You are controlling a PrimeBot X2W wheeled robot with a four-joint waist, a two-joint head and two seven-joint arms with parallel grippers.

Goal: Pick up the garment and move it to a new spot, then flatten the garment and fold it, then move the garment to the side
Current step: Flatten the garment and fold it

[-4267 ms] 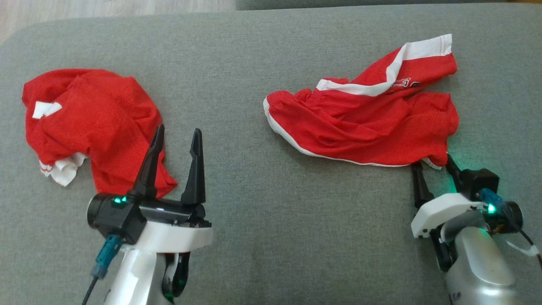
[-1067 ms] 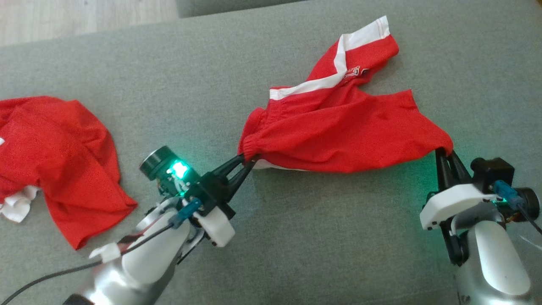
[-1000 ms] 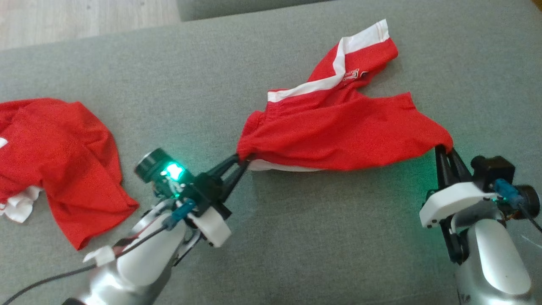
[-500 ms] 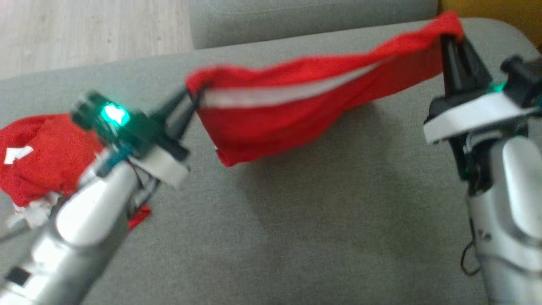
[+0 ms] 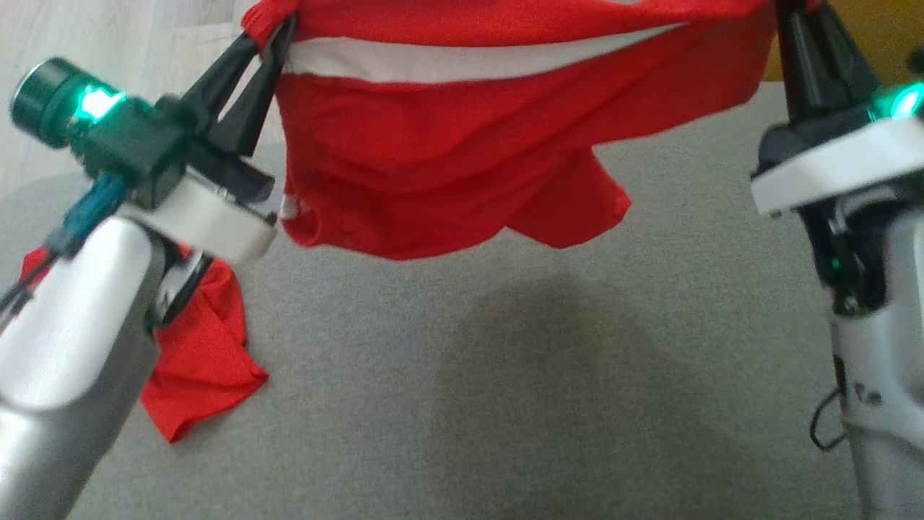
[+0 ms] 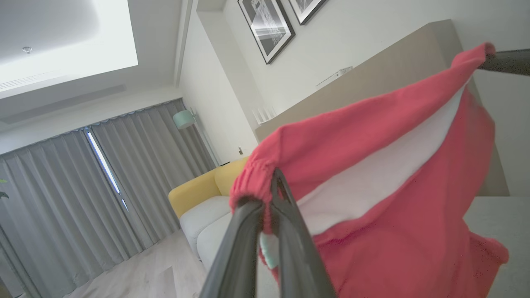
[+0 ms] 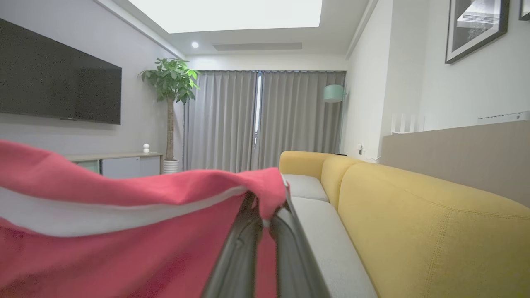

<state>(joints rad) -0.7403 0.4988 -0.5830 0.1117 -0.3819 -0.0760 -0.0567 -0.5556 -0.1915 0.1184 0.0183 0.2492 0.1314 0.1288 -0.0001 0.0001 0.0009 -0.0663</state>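
1. Up in the air, the red garment (image 5: 447, 137) hangs stretched between both arms, clear of the grey cushion (image 5: 505, 404) below it.
2. The left tool (image 5: 273, 32) is clamped on the gathered waistband end, fingers pressed together around the cloth.
3. The right tool (image 5: 792, 11) pinches the opposite end.
4. A white band runs along the garment's top.
5. Another red cloth (image 5: 206, 361) lies on the cushion, partly behind the left arm.

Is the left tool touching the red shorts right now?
Touching. The left wrist view shows it: the left tool is shut on the gathered waistband corner of the red shorts, with the fabric pinched inside it.
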